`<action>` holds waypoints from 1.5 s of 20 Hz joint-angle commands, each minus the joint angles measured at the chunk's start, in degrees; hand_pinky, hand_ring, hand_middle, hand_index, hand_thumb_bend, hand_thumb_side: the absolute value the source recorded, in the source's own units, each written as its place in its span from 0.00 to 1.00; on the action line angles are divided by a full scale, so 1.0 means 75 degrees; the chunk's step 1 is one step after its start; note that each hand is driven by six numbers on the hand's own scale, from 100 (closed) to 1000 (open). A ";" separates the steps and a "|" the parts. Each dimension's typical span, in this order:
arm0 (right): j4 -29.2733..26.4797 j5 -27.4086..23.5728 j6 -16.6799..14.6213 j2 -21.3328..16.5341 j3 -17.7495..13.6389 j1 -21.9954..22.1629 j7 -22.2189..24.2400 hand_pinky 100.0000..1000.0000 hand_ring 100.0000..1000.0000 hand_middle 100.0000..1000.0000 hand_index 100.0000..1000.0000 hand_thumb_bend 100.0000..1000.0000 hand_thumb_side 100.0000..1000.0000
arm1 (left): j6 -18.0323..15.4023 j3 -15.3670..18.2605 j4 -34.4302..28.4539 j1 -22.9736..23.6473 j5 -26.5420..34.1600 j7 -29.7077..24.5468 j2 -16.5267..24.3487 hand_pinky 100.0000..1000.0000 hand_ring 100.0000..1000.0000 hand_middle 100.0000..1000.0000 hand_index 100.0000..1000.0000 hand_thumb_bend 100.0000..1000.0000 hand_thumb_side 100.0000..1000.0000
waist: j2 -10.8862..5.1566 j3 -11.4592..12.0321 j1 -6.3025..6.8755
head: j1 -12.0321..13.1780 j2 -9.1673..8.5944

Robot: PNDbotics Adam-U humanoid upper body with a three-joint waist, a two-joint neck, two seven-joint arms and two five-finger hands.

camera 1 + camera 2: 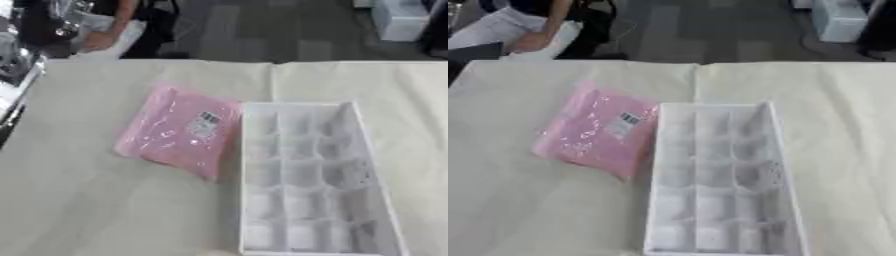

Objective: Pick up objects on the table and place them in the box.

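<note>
A pink plastic packet (179, 131) with a small white label lies flat on the cream table cloth, left of centre. Its right edge touches or slightly overlaps the left wall of a white box (378, 175) divided into several small compartments. The box stretches from the table's middle down to the near edge, and its compartments look empty. Only my left hand shows, at the far left edge of the left eye view.
The cream cloth (518, 210) covers the whole table. My left arm shows at the table's far left edge. Beyond the far edge lie a dark floor and a white container (839, 19).
</note>
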 commanded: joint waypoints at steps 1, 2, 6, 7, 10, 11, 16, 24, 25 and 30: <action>-0.0098 0.0032 0.0014 -0.0242 -0.0055 -0.0055 0.0023 0.62 0.73 0.74 0.74 0.00 0.90 | 0.0030 0.0011 -0.0099 0.0000 -0.0054 -0.0175 0.0363 0.50 0.59 0.73 0.76 0.36 0.78 | -0.0111 -0.0020 0.0000 | -0.0078 -0.0002; -0.0098 0.0031 0.0011 -0.0245 -0.0057 -0.0056 0.0024 0.62 0.73 0.74 0.74 0.00 0.90 | 0.0048 0.0000 -0.0099 0.0014 -0.0053 -0.0225 0.0390 0.50 0.59 0.73 0.76 0.37 0.77 | -0.0113 -0.0033 0.0006 | -0.0079 -0.0002; -0.0098 0.0033 0.0005 -0.0257 -0.0062 -0.0053 0.0019 0.62 0.73 0.74 0.74 0.00 0.90 | 0.0116 -0.0039 -0.0099 0.0074 -0.0111 -0.0457 0.0504 0.50 0.60 0.74 0.76 0.40 0.76 | -0.0120 -0.0076 0.0013 | -0.0095 -0.0002; -0.0098 0.0034 0.0005 -0.0260 -0.0062 -0.0053 0.0018 0.62 0.73 0.74 0.74 0.00 0.90 | 0.0140 -0.0054 -0.0099 0.0090 -0.0144 -0.0530 0.0549 0.50 0.60 0.74 0.77 0.41 0.76 | -0.0121 -0.0083 0.0013 | -0.0098 -0.0002; -0.0098 0.0038 0.0008 -0.0267 -0.0053 -0.0054 0.0021 0.62 0.73 0.74 0.74 0.00 0.90 | 0.0221 -0.0101 -0.0099 0.0129 -0.0230 -0.0754 0.0701 0.51 0.60 0.74 0.77 0.47 0.73 | -0.0122 -0.0094 0.0013 | -0.0098 -0.0002; -0.0098 0.0039 0.0008 -0.0271 -0.0049 -0.0055 0.0024 0.62 0.73 0.74 0.74 0.00 0.90 | 0.0257 -0.0121 -0.0099 0.0160 -0.0276 -0.0856 0.0783 0.51 0.60 0.74 0.77 0.50 0.72 | -0.0121 -0.0097 0.0014 | -0.0099 -0.0002; -0.0098 0.0047 0.0010 -0.0293 -0.0030 -0.0054 0.0040 0.62 0.73 0.74 0.74 0.00 0.90 | 0.0402 -0.0193 -0.0099 0.0371 -0.0598 -0.1513 0.1147 0.52 0.61 0.75 0.78 0.72 0.61 | -0.0115 -0.0124 0.0027 | -0.0127 -0.0002; -0.0098 0.0037 0.0044 -0.0314 0.0020 -0.0037 0.0086 0.62 0.73 0.74 0.74 0.00 0.93 | 0.0321 -0.0396 -0.0085 0.0627 -0.1207 -0.3990 0.1688 0.63 0.71 0.81 0.88 0.98 0.45 | -0.0093 -0.0173 0.0090 | -0.0116 -0.0002; -0.0098 0.0034 0.0050 -0.0315 0.0028 -0.0041 0.0094 0.62 0.73 0.74 0.74 0.00 0.93 | 0.0328 -0.0437 -0.0039 0.0606 -0.1191 -0.4276 0.1747 0.64 0.72 0.82 0.89 0.99 0.44 | -0.0086 -0.0178 0.0098 | -0.0107 -0.0002; -0.0098 -0.0002 0.0050 -0.0305 0.0064 -0.0073 0.0148 0.62 0.73 0.74 0.74 0.00 0.93 | 0.0245 -0.0732 0.0418 0.0323 -0.1018 -0.5474 0.1977 0.69 0.76 0.83 0.91 1.00 0.41 | -0.0055 -0.0225 0.0125 | -0.0057 -0.0002</action>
